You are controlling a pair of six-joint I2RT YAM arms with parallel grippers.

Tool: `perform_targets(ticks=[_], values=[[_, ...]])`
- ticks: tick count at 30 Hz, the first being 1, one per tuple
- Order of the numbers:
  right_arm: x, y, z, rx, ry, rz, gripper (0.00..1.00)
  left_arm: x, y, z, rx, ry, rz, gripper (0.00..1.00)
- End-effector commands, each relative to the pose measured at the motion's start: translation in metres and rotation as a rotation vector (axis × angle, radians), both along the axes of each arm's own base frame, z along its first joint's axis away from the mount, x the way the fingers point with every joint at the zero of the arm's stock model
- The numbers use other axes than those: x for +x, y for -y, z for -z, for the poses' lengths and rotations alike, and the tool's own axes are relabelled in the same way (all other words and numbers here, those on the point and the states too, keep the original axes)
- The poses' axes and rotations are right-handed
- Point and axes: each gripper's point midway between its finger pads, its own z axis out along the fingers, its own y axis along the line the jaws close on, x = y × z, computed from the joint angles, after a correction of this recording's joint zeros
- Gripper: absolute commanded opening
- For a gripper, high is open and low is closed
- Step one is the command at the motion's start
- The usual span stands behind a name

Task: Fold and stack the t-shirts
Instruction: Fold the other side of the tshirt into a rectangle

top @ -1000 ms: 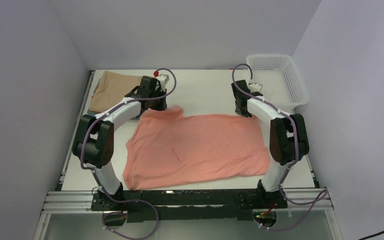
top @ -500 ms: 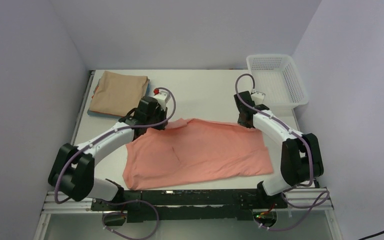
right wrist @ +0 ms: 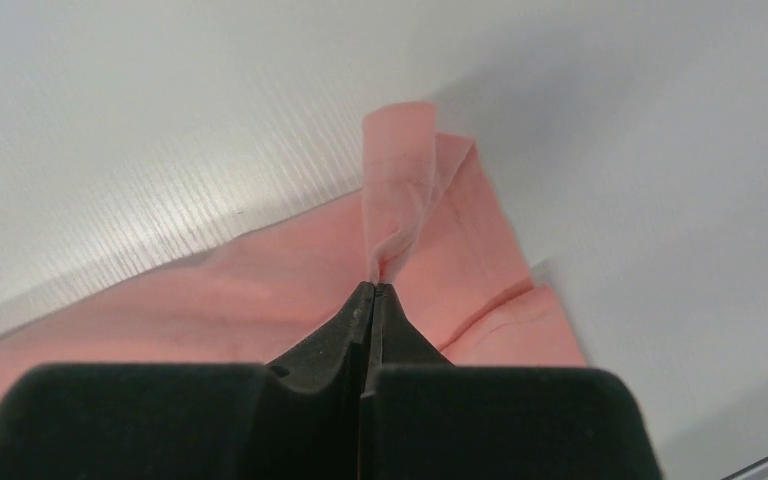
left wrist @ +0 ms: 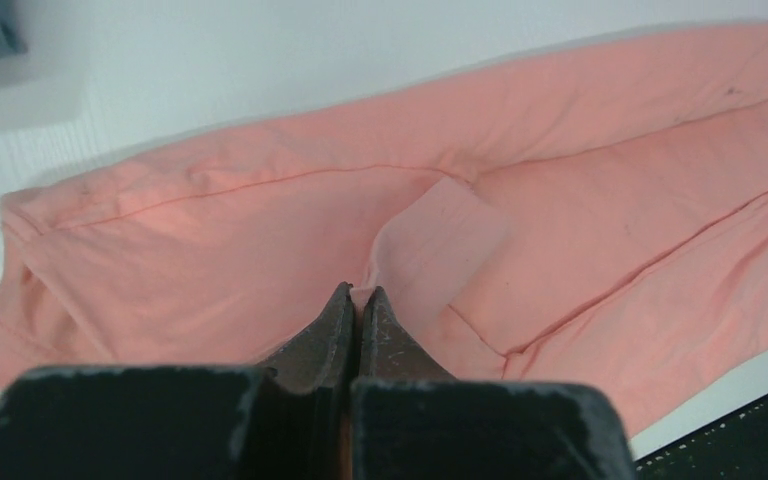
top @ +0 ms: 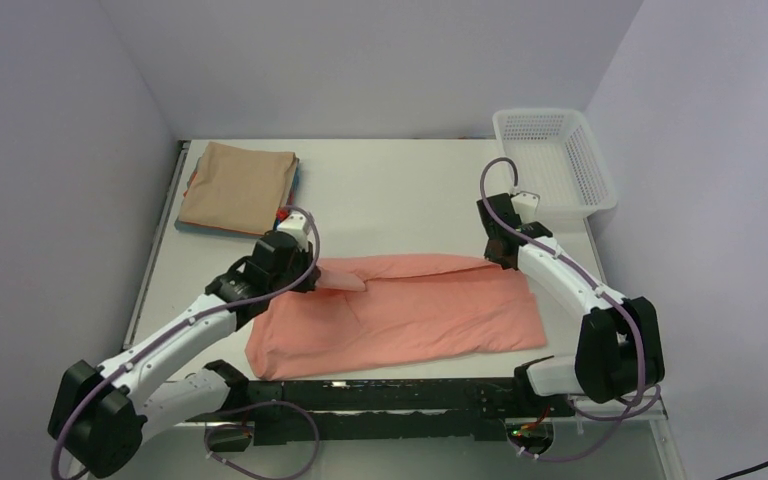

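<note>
No readable text or markings in any view.
Plain, unprinted cloth on the salmon-pink t-shirt [top: 410, 310] at near centre and on the folded tan t-shirt [top: 238, 185] at far left; bare mesh on the white basket [top: 585, 160] at far right; no label, brand, number or sign legible.

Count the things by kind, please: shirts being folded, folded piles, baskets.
Pink shirt, being folded: 1
Folded pile: 1
Basket: 1
Total: 3
</note>
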Motion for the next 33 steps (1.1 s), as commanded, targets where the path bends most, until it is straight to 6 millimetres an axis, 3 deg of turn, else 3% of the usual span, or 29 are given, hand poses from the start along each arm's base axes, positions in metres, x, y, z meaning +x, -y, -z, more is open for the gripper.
perform_targets(ticks=[1, 11, 23, 28, 33], values=[[-0.007, 0.014, -0.012, -0.064, 0.017, 0.004, 0.00, -0.013, -0.013, -0.006, -0.037, -0.005, -0.085, 0.00], [-0.018, 0.025, -0.004, -0.115, -0.027, 0.018, 0.00, -0.054, -0.030, -0.005, -0.126, -0.025, -0.113, 0.00], [-0.024, 0.021, -0.001, -0.085, -0.038, -0.005, 0.00, -0.088, -0.015, 0.009, -0.229, -0.122, -0.015, 0.00], [-0.029, 0.019, 0.014, -0.072, -0.073, 0.010, 0.00, -0.100, -0.008, 0.029, -0.235, -0.198, 0.005, 0.01], [-0.042, 0.024, 0.031, -0.076, -0.130, 0.074, 0.01, -0.126, -0.011, 0.056, -0.220, -0.337, -0.020, 0.09]])
